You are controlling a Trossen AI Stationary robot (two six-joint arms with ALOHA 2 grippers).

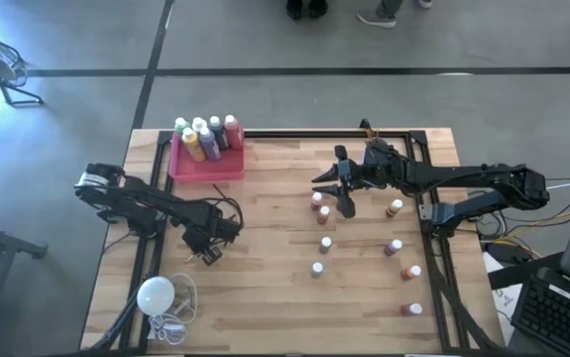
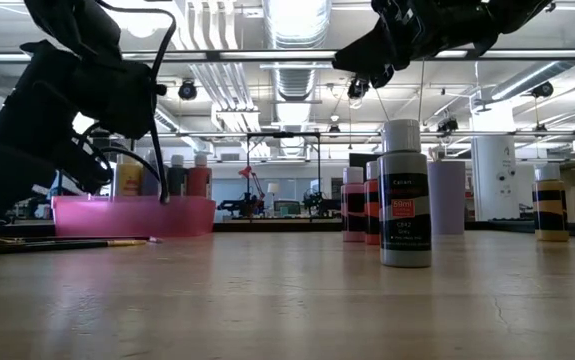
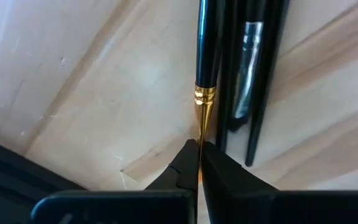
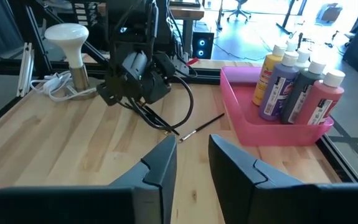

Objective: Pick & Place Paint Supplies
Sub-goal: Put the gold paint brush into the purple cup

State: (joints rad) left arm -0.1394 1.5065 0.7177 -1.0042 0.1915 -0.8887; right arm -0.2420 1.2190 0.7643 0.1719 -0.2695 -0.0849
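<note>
Wooden table (image 1: pixel 265 288): pink tray (image 1: pixel 205 164) with perhaps six upright paint bottles (image 1: pixel 205 139).

I'm seeing a pink tray (image 1: pixel 227 165) sitting at the far left of the table, and it's holding a cluster of larger white-capped paint bottles (image 1: pixel 205 137) standing upright: yellow, purple, dark and red among them. Right of centre, small white-capped bottles (image 1: pixel 324 244) are standing scattered and apart from one another, running from mid-table toward the near right corner; they're looking brown to reddish. Near the left side, thin dark paintbrushes (image 3: pixel 252 74) are lying flat side by side on the wood. One brush (image 3: pixel 206 56) with a gold ferrule is sitting pinched at its narrow end.
</note>
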